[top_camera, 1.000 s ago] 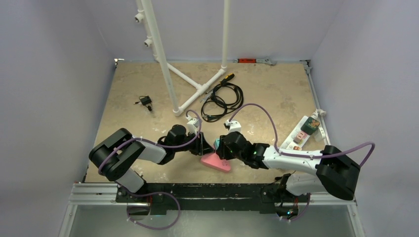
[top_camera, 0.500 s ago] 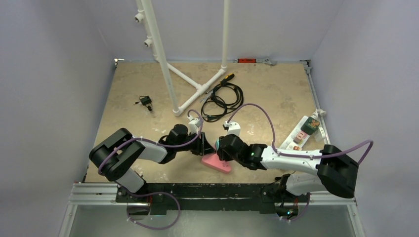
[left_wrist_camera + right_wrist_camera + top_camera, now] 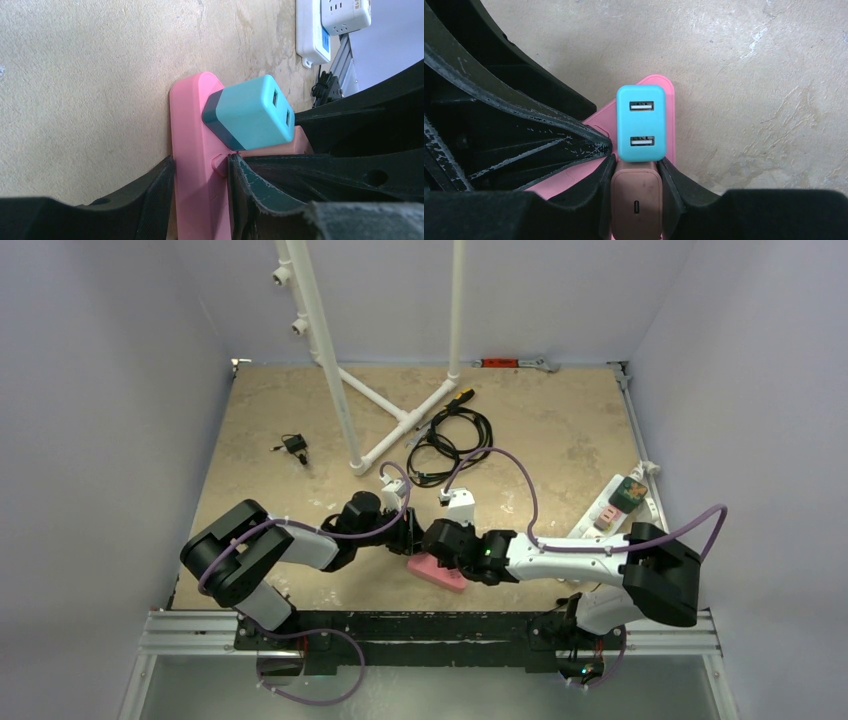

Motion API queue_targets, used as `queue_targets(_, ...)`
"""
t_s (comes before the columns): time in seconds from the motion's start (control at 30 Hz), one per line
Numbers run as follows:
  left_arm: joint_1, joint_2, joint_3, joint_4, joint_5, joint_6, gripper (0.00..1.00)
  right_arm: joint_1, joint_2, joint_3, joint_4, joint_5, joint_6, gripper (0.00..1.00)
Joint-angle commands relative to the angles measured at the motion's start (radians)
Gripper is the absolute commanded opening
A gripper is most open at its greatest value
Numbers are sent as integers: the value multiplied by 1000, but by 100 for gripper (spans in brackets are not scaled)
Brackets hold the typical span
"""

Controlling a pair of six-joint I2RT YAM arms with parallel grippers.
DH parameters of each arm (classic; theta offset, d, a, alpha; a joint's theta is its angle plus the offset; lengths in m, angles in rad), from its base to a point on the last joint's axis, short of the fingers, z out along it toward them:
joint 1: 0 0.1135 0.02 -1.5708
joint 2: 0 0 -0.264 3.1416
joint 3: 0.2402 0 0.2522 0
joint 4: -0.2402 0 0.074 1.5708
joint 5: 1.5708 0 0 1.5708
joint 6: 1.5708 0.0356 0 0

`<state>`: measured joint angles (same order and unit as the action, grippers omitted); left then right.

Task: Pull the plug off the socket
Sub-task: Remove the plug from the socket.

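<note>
A pink socket strip (image 3: 440,574) lies on the table near the front, between the two arms. A teal two-port plug (image 3: 250,112) sits in it near its end, and a brown-pink plug (image 3: 636,200) sits right beside the teal plug (image 3: 641,125). My left gripper (image 3: 200,165) is shut on the pink strip (image 3: 192,150), one finger on each long side. My right gripper (image 3: 635,167) is shut on the brown-pink plug, its fingers pressed against both sides. In the top view the left gripper (image 3: 412,536) and right gripper (image 3: 437,543) meet over the strip and hide the plugs.
A white power strip (image 3: 615,508) with plugs in it lies at the right edge and also shows in the left wrist view (image 3: 320,30). A coiled black cable (image 3: 450,440), a white pipe frame (image 3: 385,420) and a small black adapter (image 3: 294,446) lie further back.
My right arm has moved left over the pink strip, and its wrist now covers the teal plug in the top view. The left arm has not moved.
</note>
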<state>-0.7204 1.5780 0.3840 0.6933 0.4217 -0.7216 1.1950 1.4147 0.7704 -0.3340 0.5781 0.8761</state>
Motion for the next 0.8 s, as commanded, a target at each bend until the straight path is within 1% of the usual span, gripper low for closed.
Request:
queue_targets(0.0, 9, 29, -22, -138, -80, 47, 1, 3, -27, 34, -16, 59, 29, 0)
queue_targets(0.23, 8, 40, -17, -136, -78, 46, 1, -10, -89, -12, 82, -27, -22, 0)
queue_targets(0.43, 9, 42, -16, -135, -75, 49, 1, -104, -162, -113, 265, -219, -94, 0)
queue_targets(0.53, 8, 43, -15, -136, -75, 50, 1, -148, -181, -147, 316, -291, -110, 0)
queue_targets(0.77, 9, 55, -8, -136, -75, 49, 1, -152, -160, -143, 301, -287, -112, 0)
